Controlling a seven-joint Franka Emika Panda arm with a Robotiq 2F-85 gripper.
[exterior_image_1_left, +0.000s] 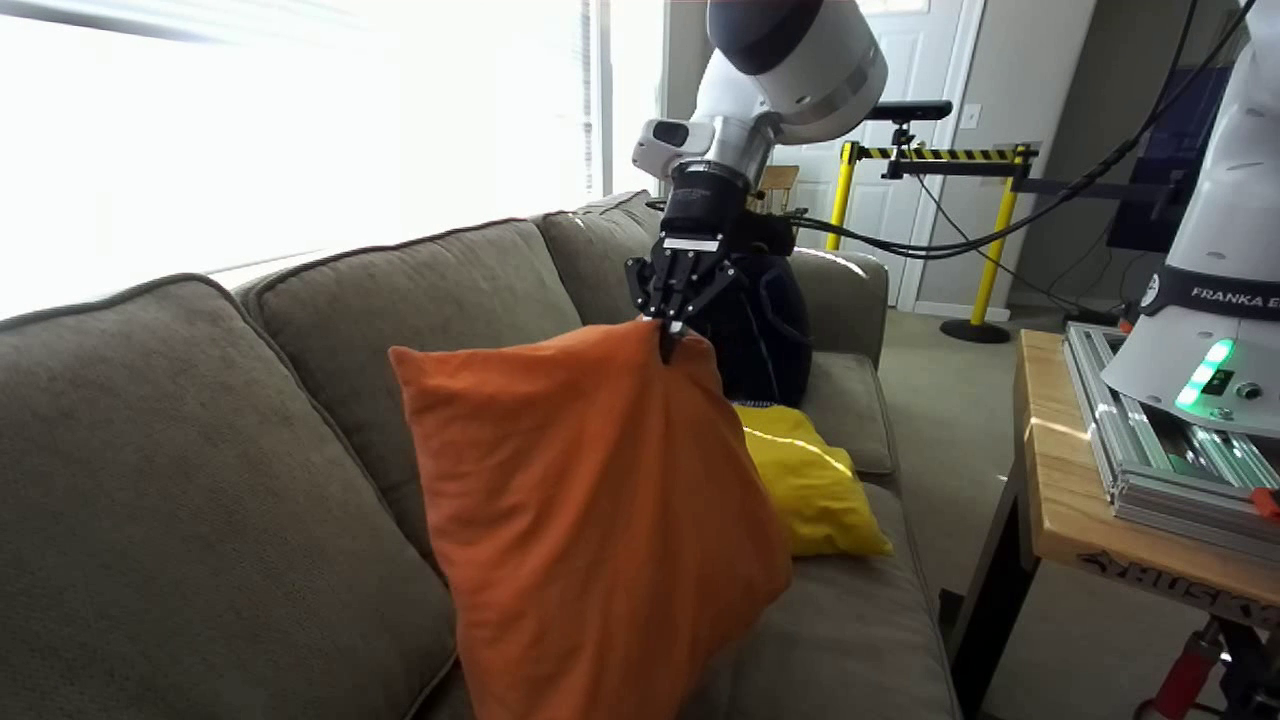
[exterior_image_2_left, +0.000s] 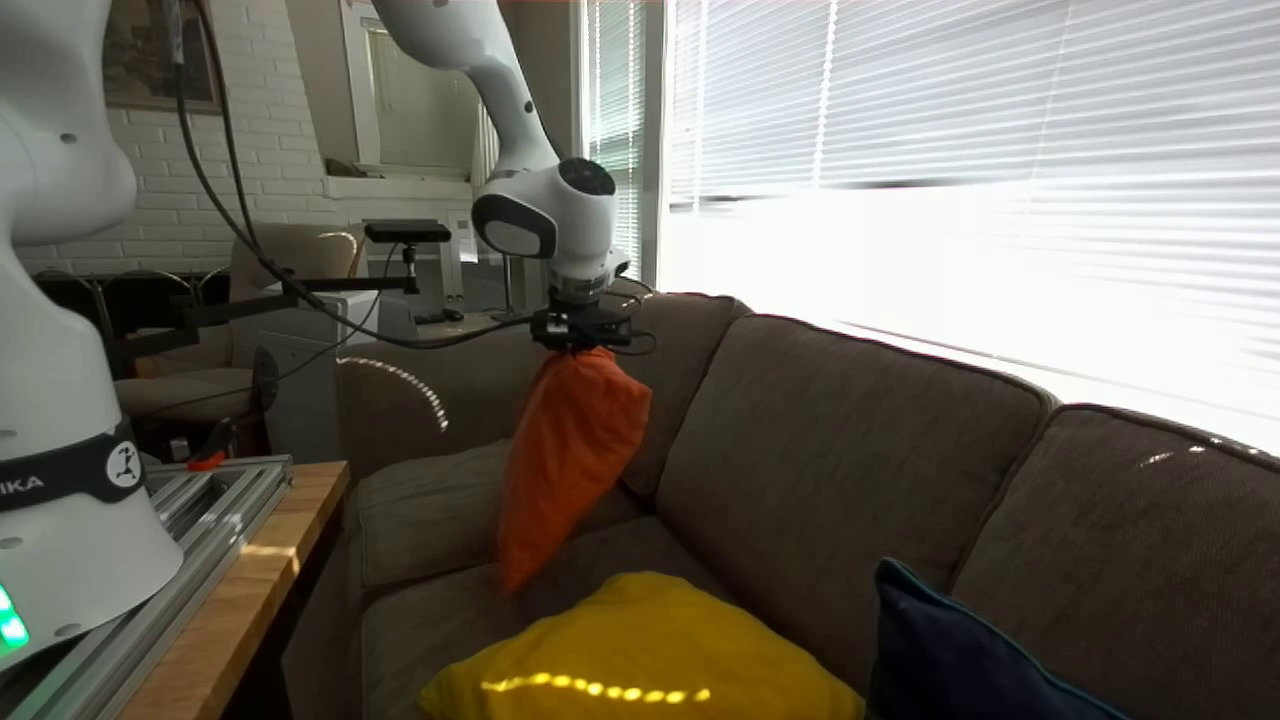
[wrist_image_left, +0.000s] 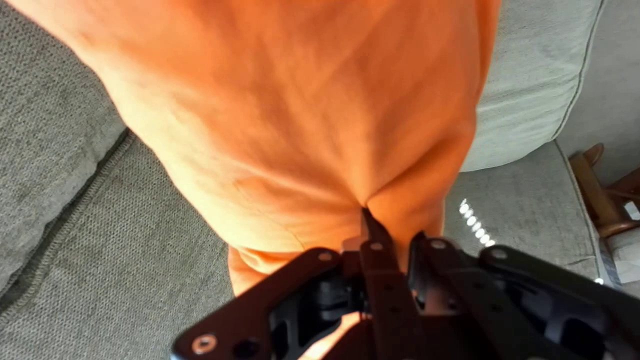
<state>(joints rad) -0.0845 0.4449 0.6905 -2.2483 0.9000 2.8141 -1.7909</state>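
Observation:
My gripper (exterior_image_1_left: 668, 335) is shut on the upper edge of an orange pillow (exterior_image_1_left: 590, 510) and the cloth bunches at the fingers. The pillow hangs down in front of the sofa back in both exterior views (exterior_image_2_left: 570, 460). Whether its lower end touches the seat I cannot tell. In the wrist view the fingers (wrist_image_left: 392, 225) pinch the orange cloth (wrist_image_left: 295, 115), with folds spreading from the tips. In an exterior view the fingertips show, pinching the orange cloth. A yellow pillow (exterior_image_2_left: 640, 650) lies on the seat. A dark blue pillow (exterior_image_2_left: 960, 650) leans against the sofa back.
The grey-brown sofa (exterior_image_1_left: 120, 480) stands below a bright window (exterior_image_2_left: 950, 100). A wooden table (exterior_image_1_left: 1060, 480) bearing the robot base stands opposite the sofa. Black cables (exterior_image_1_left: 930, 250) hang between base and wrist. Yellow posts (exterior_image_1_left: 990, 250) stand beyond the sofa's arm.

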